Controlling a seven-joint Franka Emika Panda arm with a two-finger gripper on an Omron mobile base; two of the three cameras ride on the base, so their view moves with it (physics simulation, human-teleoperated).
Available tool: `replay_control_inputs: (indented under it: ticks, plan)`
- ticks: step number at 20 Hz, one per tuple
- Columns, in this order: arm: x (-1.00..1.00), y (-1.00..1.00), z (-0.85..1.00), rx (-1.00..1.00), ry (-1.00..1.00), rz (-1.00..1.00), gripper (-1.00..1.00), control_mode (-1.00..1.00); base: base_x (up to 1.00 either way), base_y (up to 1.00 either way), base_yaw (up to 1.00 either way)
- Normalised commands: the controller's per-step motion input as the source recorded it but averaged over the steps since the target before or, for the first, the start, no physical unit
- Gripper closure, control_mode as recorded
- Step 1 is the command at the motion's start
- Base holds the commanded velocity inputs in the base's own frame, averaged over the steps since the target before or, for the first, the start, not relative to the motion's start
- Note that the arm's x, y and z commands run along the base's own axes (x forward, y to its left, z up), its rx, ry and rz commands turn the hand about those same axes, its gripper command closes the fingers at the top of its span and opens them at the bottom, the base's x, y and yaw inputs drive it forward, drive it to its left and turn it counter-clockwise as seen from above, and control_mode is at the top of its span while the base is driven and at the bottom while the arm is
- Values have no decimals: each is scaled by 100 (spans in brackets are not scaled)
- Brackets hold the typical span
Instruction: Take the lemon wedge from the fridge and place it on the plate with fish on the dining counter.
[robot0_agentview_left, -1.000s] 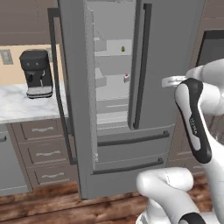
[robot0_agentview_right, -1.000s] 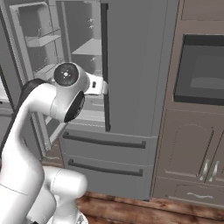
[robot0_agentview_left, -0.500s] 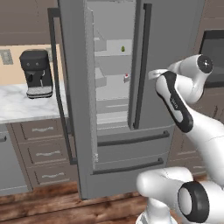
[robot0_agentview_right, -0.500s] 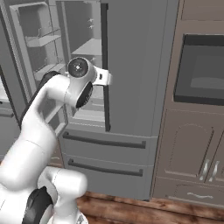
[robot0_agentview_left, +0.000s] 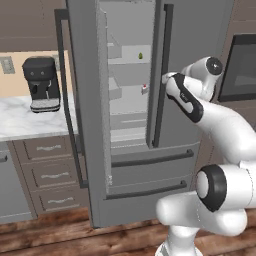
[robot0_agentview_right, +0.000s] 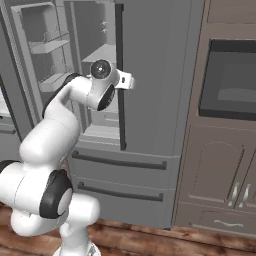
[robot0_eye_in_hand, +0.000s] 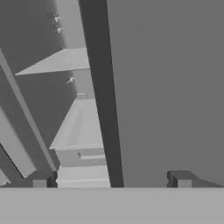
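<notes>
While its left door stands swung open, the fridge (robot0_agentview_left: 135, 150) rises straight ahead of the arm, tall and grey, with two drawer fronts below. Its right door is shut, and the dark vertical handle (robot0_eye_in_hand: 101, 96) of that door runs up between the fingertips in the hand view.

From the base, the arm bends up and forward, its wrist raised to mid-door height with the gripper (robot0_eye_in_hand: 111, 179) just before the handle, jaws spread wide and empty, touching nothing.

Beyond and to the left of the gripper, inside the open compartment, the lemon wedge (robot0_agentview_left: 140, 55) sits on an upper shelf as a tiny yellow-green speck; a small red-and-white item (robot0_agentview_left: 144, 89) rests one shelf lower. Both appear in the left base view. From the right base view, the open door's inner bins (robot0_agentview_right: 45, 45) show instead.
</notes>
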Motion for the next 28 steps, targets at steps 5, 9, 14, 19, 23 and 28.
replay_control_inputs:
  ticks: [5,9,14,19,23,28]
  plan:
    - [6,0,0,0,1,0,-100,-100,0,0,0]
    - [41,0,-11,0,0,0,-100,-100,0,0,0]
    - [34,0,-6,0,0,0,-100,-100,0,0,0]
    - [38,0,-2,0,0,0,-100,-100,0,0,0]
    - [54,0,-12,0,0,0,-100,-100,0,0,0]
    - [55,0,-13,0,0,0,-100,-100,0,0,0]
